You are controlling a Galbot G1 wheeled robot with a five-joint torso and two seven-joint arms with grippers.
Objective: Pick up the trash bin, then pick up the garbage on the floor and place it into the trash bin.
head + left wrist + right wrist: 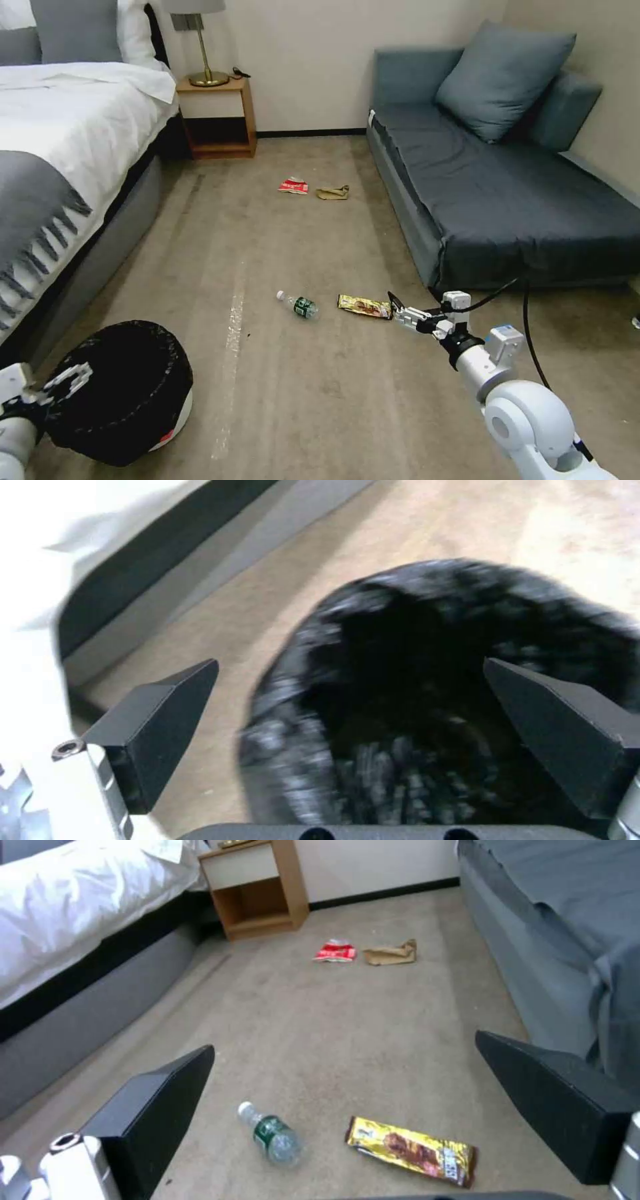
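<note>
Trash bin point(127, 393) sits lower left, not yet held; left gripper point(63, 381), jaws wide, is at its rim. Advise straddling the rim squarely before closing. Right gripper point(400, 312) waits wide beside the snack wrapper point(364, 306).

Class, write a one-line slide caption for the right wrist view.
Open right end effector hovers above the bottle and snack wrapper on the carpet.

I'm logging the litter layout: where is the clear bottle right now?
The bottle lies on the carpet mid-floor in the head view, just left of the snack wrapper.
</note>
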